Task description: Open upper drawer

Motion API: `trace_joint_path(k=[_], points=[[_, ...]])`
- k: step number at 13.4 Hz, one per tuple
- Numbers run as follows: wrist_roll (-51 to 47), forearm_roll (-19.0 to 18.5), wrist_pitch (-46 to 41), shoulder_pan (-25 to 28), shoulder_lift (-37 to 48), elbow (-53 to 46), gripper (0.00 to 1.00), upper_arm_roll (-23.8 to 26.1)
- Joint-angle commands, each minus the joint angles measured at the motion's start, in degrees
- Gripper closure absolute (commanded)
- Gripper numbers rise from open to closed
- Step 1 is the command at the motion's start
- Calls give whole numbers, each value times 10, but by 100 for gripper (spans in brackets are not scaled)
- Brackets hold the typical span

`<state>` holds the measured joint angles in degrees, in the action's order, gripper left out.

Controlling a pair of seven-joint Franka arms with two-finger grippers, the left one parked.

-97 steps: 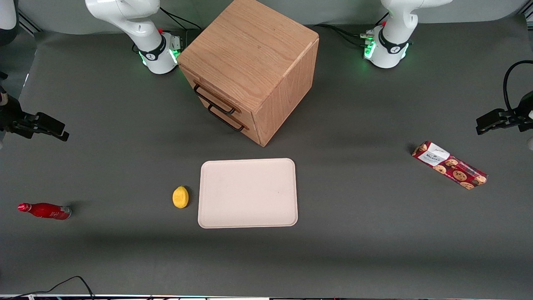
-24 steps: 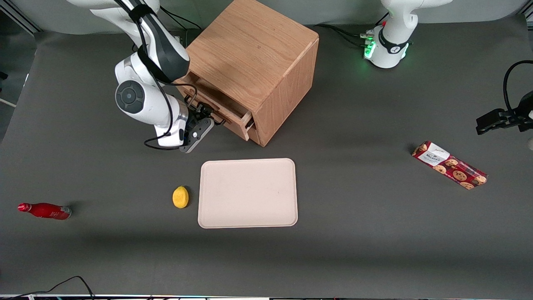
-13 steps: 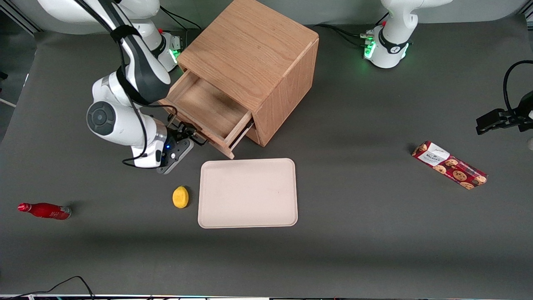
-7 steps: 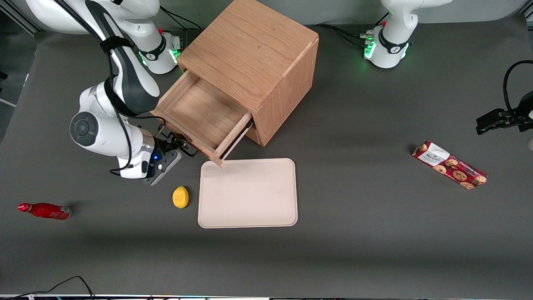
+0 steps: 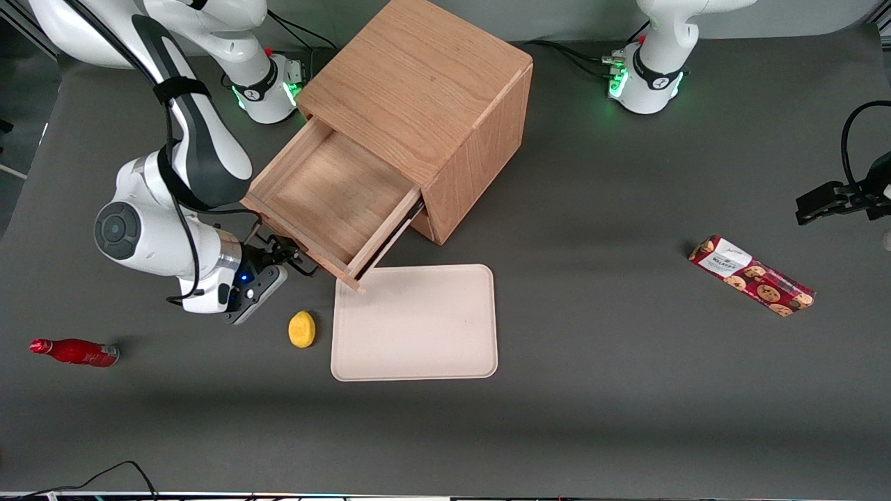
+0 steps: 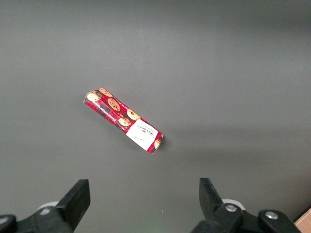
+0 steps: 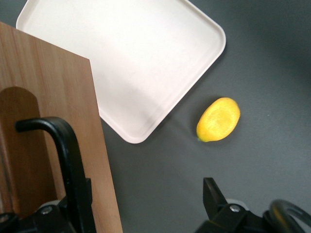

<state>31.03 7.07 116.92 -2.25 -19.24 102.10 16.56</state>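
The upper drawer (image 5: 327,202) of the oak cabinet (image 5: 418,76) stands pulled far out, its bare wooden inside showing. Its front corner reaches over the edge of the tray. My right gripper (image 5: 282,254) sits at the drawer's front, well above the table. In the right wrist view the gripper (image 7: 146,213) is open, fingers wide apart. One finger (image 7: 80,206) lies against the black bar handle (image 7: 60,145) on the drawer front (image 7: 58,121); the other finger (image 7: 214,196) hangs free over the table. The lower drawer is hidden under the upper one.
A cream tray (image 5: 414,321) lies on the table nearer the front camera than the cabinet, with a yellow lemon (image 5: 301,328) beside it, just below my gripper. A red bottle (image 5: 73,352) lies toward the working arm's end, a cookie packet (image 5: 750,275) toward the parked arm's.
The upper drawer went from shut to pulled far out, sliding toward the front camera. My gripper moved back with its handle, step by step, ending nearer the lemon.
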Motion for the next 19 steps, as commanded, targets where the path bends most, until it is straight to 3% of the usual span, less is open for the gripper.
trace_joint_path(k=[1, 13, 19], points=[[21, -19, 11, 7, -36, -28, 0, -23], [47, -18, 5, 8, -41, -52, 0, -55], [46, -19, -71, 7, -7, -68, 0, -55]])
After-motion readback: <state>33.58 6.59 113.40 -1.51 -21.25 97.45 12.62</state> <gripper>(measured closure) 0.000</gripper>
